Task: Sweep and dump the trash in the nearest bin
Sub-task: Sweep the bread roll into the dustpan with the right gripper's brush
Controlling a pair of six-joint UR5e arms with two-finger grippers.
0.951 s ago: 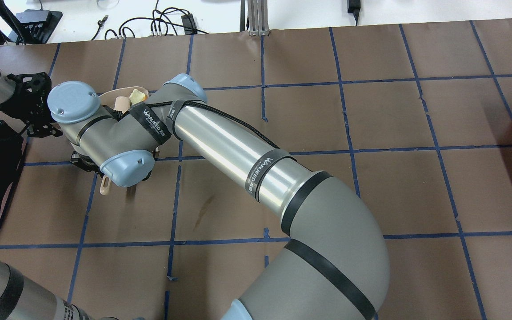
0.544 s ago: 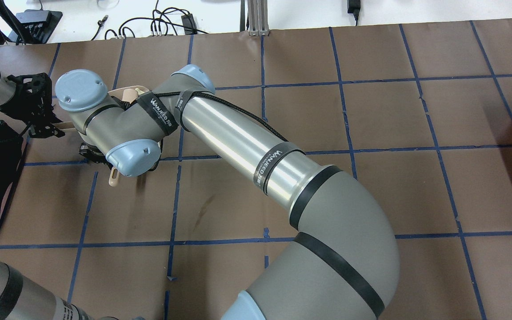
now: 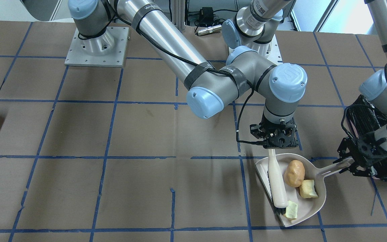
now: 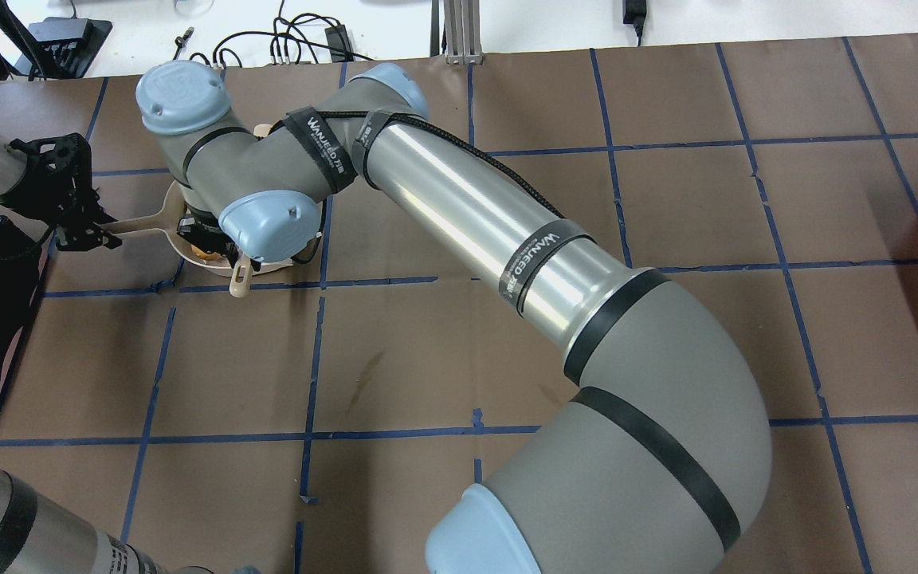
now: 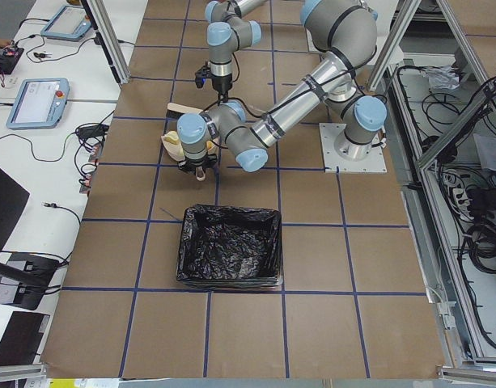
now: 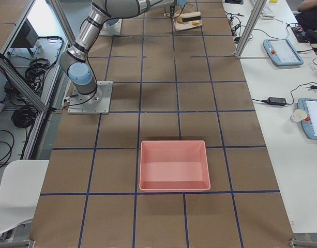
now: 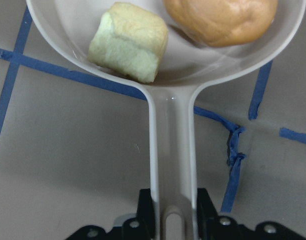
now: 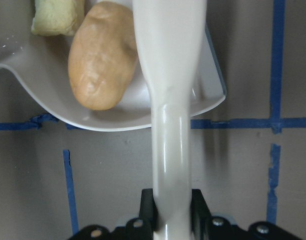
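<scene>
Since the earlier overhead frame the right gripper (image 3: 275,147) has carried the brush (image 3: 277,181) toward the frame's top. Front view, lower right, I log all three scraps in the white dustpan (image 3: 311,205): pale yellow-green piece (image 3: 291,210) at the lip by the bristles, then yellow chunk (image 3: 308,189), then tan potato-shaped lump (image 3: 294,173). Behind them, right gripper clamped on the brush handle, left gripper (image 7: 173,207) clamped on the pan handle. Farther off, black-lined bin (image 5: 229,252) stands apart, centre of the left side view.

Three scraps (image 3: 294,173) in dustpan (image 3: 309,207), black-lined bin (image 5: 228,246) apart
</scene>
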